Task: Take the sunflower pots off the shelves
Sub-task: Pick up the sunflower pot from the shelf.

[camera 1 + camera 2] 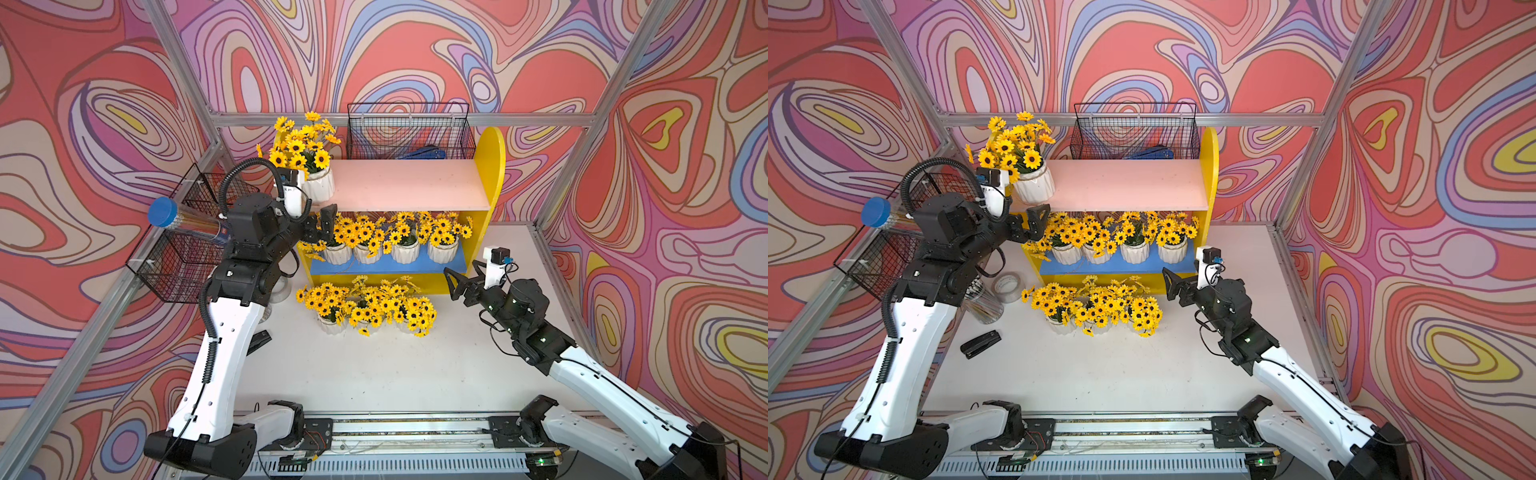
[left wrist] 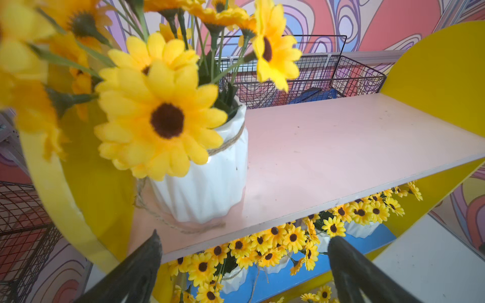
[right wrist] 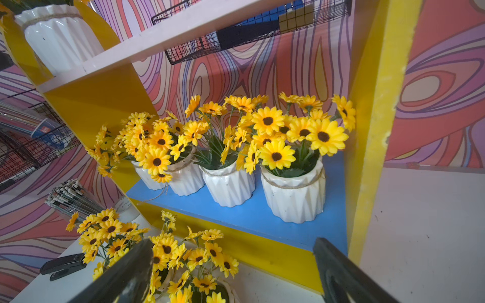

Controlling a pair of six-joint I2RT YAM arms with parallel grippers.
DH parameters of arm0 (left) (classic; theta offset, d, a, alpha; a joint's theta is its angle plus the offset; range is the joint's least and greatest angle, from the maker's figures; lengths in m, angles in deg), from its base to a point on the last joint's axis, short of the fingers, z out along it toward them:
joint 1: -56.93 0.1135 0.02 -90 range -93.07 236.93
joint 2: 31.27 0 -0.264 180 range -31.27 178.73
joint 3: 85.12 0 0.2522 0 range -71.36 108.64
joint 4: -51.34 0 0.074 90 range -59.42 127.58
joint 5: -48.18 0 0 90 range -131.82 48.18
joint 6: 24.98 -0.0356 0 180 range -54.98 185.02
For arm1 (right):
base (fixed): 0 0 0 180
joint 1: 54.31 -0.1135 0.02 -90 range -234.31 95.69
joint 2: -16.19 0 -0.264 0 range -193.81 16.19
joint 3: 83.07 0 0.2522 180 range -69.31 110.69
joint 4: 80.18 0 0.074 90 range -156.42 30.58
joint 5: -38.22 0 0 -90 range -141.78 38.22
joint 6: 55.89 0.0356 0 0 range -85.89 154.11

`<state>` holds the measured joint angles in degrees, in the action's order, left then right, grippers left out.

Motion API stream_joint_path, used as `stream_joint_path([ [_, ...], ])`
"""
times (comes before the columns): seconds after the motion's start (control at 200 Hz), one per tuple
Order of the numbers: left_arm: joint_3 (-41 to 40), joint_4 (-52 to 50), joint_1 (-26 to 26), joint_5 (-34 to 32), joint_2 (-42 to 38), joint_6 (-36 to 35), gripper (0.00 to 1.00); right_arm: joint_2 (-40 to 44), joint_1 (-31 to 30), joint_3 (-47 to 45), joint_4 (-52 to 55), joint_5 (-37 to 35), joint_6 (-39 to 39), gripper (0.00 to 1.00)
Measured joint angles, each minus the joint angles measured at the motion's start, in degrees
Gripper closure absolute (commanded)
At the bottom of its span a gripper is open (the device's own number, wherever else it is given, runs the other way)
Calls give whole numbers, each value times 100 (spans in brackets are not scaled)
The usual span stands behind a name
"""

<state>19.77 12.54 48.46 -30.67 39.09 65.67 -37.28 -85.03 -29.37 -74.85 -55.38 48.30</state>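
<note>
The shelves point(image 1: 492, 166) are a yellow unit with a pink upper board point(image 1: 411, 183) and a blue lower board point(image 1: 386, 266). One sunflower pot point(image 1: 318, 185) point(image 2: 204, 189) stands at the left end of the pink board. Several more pots point(image 1: 405, 249) point(image 3: 294, 194) line the blue board. Three pots point(image 1: 332, 324) point(image 1: 1061, 324) stand on the table in front. My left gripper point(image 1: 322, 224) point(image 2: 244, 236) is open, just in front of and below the upper pot, touching nothing. My right gripper point(image 1: 461, 276) point(image 3: 233, 242) is open and empty at the shelf's lower right corner.
A black wire basket point(image 1: 409, 133) hangs behind the shelf top with a blue thing inside. Another wire basket point(image 1: 183, 257) on the left wall holds a blue-capped tube point(image 1: 163, 211). A clear jar of pencils point(image 1: 984, 303), a tape roll point(image 1: 1008, 286) and a black stapler point(image 1: 980, 344) sit at table left.
</note>
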Motion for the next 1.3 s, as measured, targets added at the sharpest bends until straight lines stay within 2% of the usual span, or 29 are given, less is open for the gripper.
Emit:
stream_joint_path([
  [0.741,146,887,22,-271,780,-326,0,-44,0,59,-13,-2,-22,2],
  [1.297,42,1331,26,-632,717,-409,0,-177,0,133,-11,24,-66,2],
])
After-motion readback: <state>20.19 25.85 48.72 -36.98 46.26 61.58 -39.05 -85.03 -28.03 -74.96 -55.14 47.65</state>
